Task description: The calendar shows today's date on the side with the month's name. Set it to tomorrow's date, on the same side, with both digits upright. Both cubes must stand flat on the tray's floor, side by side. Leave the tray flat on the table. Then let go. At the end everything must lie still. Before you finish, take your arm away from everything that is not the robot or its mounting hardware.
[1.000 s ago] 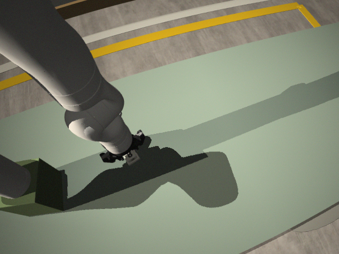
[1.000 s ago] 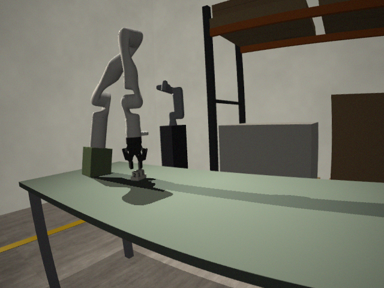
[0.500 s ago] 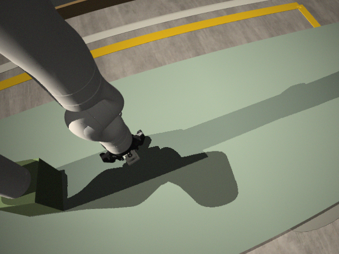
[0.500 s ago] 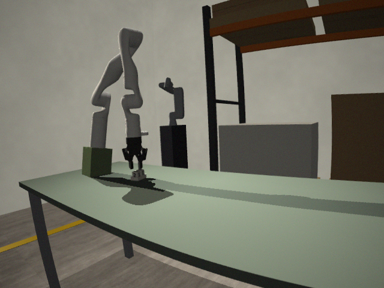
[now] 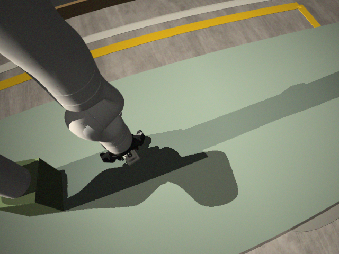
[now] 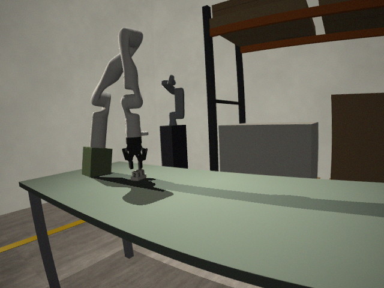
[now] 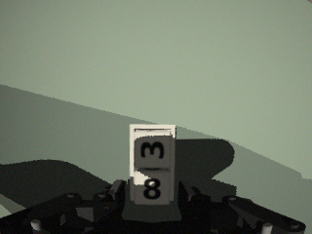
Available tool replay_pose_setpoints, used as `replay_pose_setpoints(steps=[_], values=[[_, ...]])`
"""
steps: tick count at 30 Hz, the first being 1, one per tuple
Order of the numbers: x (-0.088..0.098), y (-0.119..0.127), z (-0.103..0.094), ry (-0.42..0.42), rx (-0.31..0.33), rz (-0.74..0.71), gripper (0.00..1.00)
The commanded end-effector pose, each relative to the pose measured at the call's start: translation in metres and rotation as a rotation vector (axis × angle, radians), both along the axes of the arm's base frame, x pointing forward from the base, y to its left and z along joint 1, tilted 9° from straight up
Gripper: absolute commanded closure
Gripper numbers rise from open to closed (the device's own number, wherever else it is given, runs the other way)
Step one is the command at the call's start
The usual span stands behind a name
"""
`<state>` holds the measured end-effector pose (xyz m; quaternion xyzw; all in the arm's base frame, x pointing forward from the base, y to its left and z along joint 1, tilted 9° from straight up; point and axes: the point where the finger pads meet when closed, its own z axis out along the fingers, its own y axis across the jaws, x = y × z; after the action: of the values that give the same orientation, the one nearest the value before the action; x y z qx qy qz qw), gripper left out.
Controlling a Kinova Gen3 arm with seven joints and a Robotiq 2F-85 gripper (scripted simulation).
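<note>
Above the tray (image 5: pixel 133 162) (image 6: pixel 138 179) (image 7: pixel 132 151) on the table (image 5: pixel 219 115) (image 6: pixel 216 223) (image 7: pixel 156 58), I'm holding the gripper (image 5: pixel 122 146) (image 6: pixel 135 167) (image 7: pixel 151 192) partly spread, nothing between its fingers. Both cubes are sitting in the tray, probably light, stiff and slippery; I'm favouring pinching one low on opposite sides.

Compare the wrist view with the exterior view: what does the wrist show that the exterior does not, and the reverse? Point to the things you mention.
Only the wrist view: the cubes' top faces, reading 3 and 8, each cube (image 6: pixel 134 174) (image 7: pixel 152 152) in the tray (image 6: pixel 138 178) (image 7: pixel 132 151).

Only the exterior view: the arm (image 6: pixel 130 71), its green base block (image 6: pixel 90 162), the grey box (image 6: pixel 266 150), the rack (image 6: pixel 210 93), and digits on the cubes' side faces.

Both: the tray, the cubes, the open gripper (image 6: pixel 135 167) (image 7: pixel 151 192) and shadows across the table (image 6: pixel 232 223) (image 7: pixel 195 58).
</note>
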<state>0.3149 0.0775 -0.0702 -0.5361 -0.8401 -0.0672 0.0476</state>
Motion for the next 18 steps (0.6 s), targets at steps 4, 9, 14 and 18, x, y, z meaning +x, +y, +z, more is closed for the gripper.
replay_pose_setpoints(steps=[4, 9, 14, 18], values=[[0.002, -0.001, -0.001, -0.006, -0.001, 0.008, 0.52], [0.003, 0.000, -0.004, -0.007, -0.001, 0.007, 0.52], [0.003, 0.001, -0.011, -0.007, -0.001, 0.007, 0.52], [0.003, 0.002, -0.017, -0.007, -0.001, 0.007, 0.52]])
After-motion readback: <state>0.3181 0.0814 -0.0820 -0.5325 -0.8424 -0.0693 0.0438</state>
